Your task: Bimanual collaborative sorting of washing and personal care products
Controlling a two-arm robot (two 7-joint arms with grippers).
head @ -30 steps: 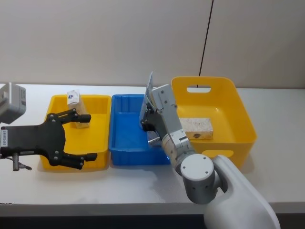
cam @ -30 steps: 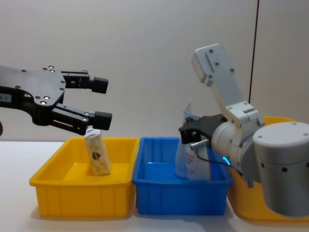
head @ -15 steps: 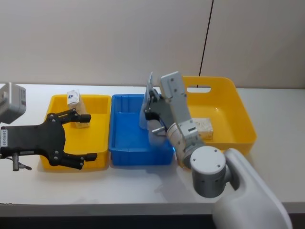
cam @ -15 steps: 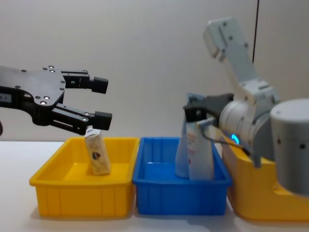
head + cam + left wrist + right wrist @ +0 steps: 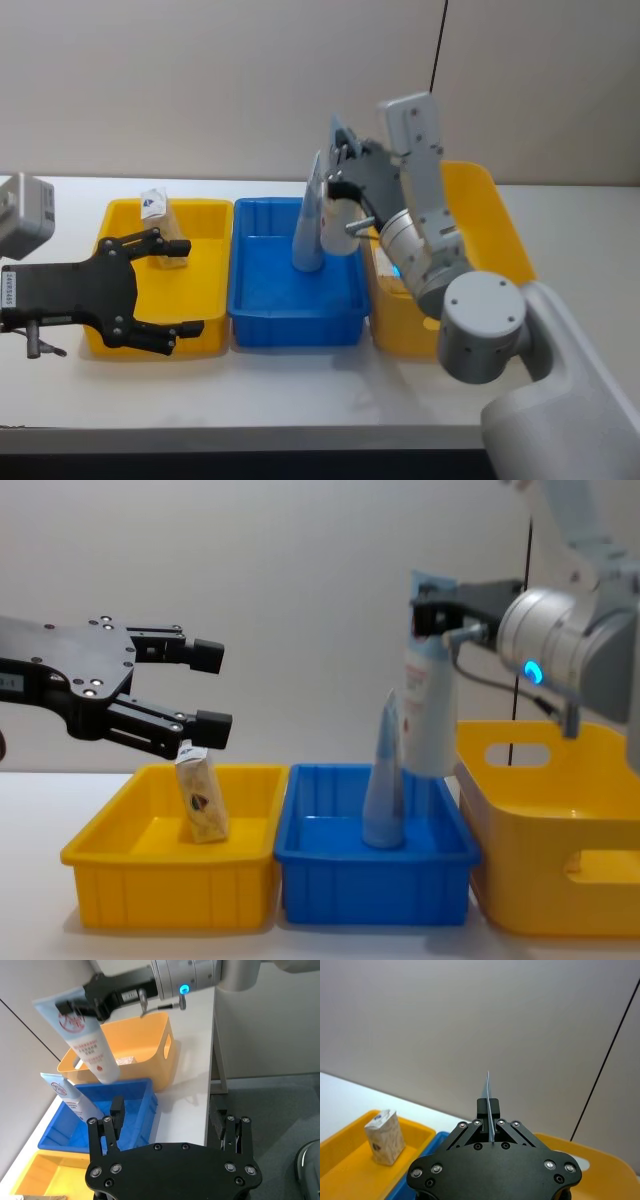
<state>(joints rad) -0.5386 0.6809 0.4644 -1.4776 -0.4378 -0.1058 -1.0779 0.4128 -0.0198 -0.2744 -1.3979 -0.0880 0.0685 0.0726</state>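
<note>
I'm counting three bins [image 5: 500, 240]. Two pale blue pouches: one [image 5: 430, 695] hanging above blue bin [image 5: 330, 855], right gripper [image 5: 432, 615] pinching its top; one [image 5: 384, 775] standing inside. One tan pack [image 5: 200, 800] sitting in left yellow bin. Left gripper [image 5: 205, 690] hovering, jaws spread.

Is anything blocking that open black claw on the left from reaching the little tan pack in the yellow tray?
Nothing visible does. The left gripper hangs open just above the small tan pack, which stands alone in the left yellow bin.

Left tool [image 5: 205, 688] spread, level and low; right tool [image 5: 432, 617] clamped, raised.
</note>
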